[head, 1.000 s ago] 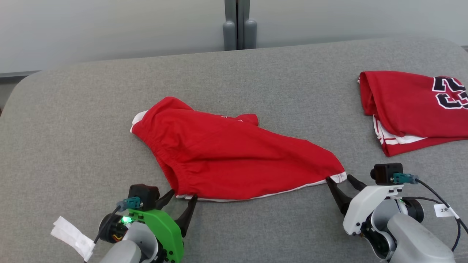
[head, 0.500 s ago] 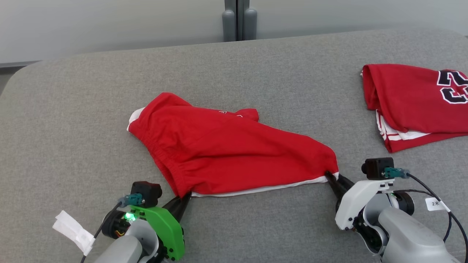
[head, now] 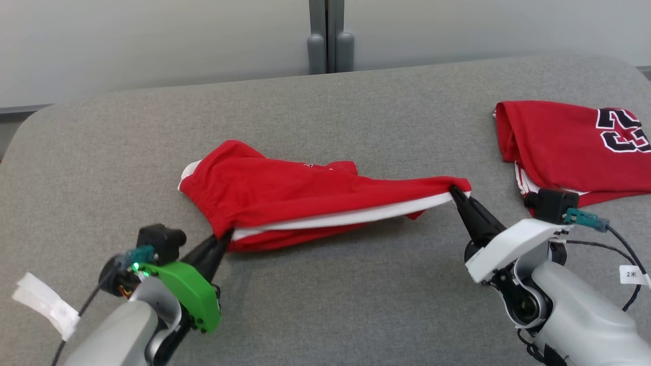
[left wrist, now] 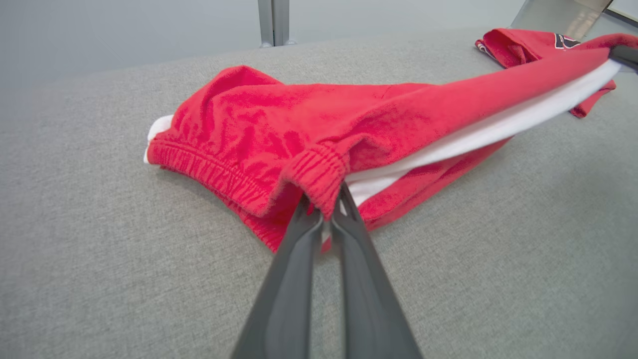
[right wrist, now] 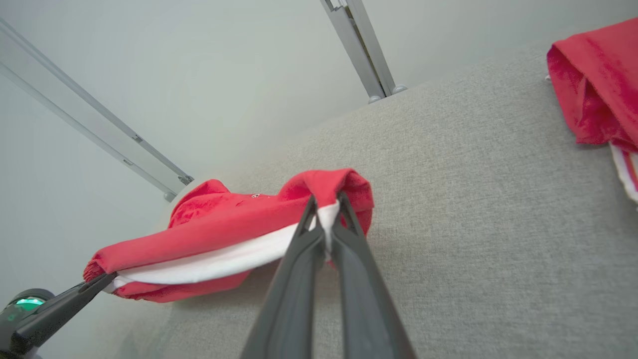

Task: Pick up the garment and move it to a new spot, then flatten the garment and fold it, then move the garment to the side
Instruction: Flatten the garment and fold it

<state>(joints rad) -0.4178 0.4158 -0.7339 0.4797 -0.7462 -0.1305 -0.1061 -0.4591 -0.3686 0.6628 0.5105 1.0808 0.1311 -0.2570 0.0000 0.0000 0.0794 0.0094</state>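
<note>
Garment (head: 305, 198), near edge stretched above the surface (head: 356, 295): left pincer (head: 226, 235) pinches its waistband, right pincer (head: 452, 190) pinches its hem, seemingly for carrying.

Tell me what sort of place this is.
Probably a robot test setup for folding clothes, not a home: a grey fabric-covered table, bare pale wall panels joined by a metal post, and a folded red jersey set aside.

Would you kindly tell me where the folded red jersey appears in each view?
Head view: folded red jersey at the right.
Left wrist view: jersey in the top right corner.
Right wrist view: jersey at the upper right edge.
Shared landmark: the grey post at the far edge.
</note>
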